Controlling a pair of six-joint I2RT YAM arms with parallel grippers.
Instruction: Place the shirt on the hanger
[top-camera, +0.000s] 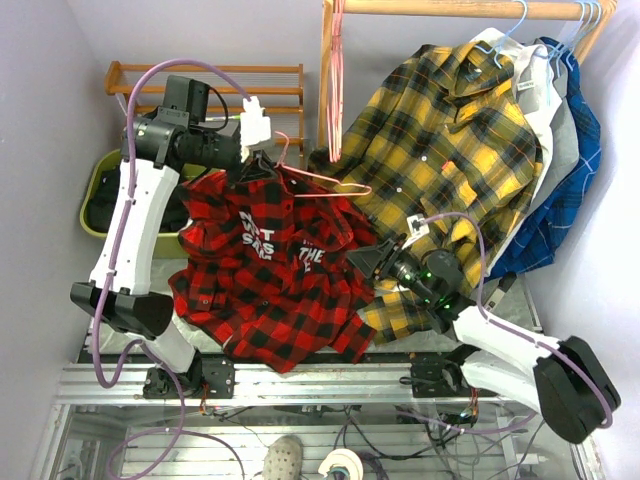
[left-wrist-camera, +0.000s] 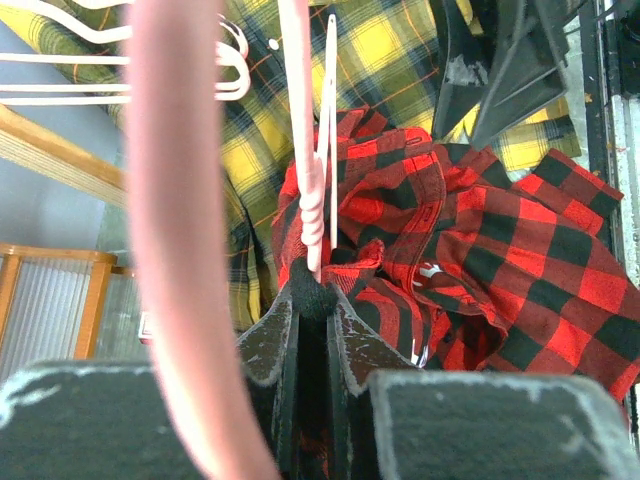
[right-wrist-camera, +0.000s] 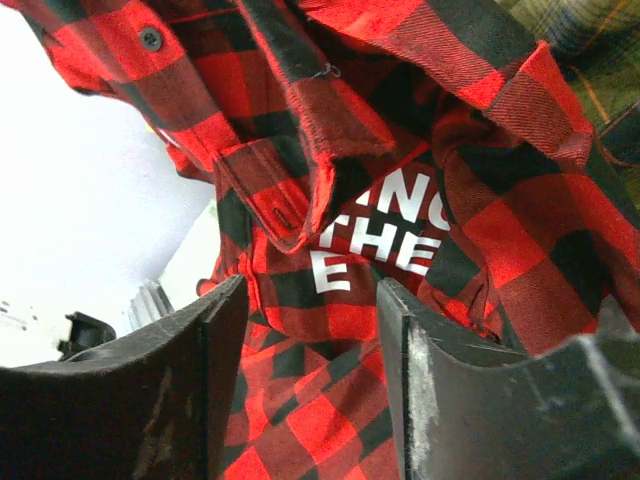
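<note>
The red-and-black plaid shirt with white lettering hangs bunched over the table's front. It is draped partly on the pink wire hanger, whose hook rises above the collar. My left gripper is shut on the hanger's twisted neck right above the shirt. My right gripper is open at the shirt's right edge. In the right wrist view the lettered cloth lies between and beyond its open fingers. The hanger's left shoulder is hidden inside the shirt.
A yellow-and-black plaid shirt, white and grey garments and a blue plaid shirt hang on light blue hangers from a wooden rail. Spare pink hangers hang on its post. A green bin and a wooden shelf stand at the back left.
</note>
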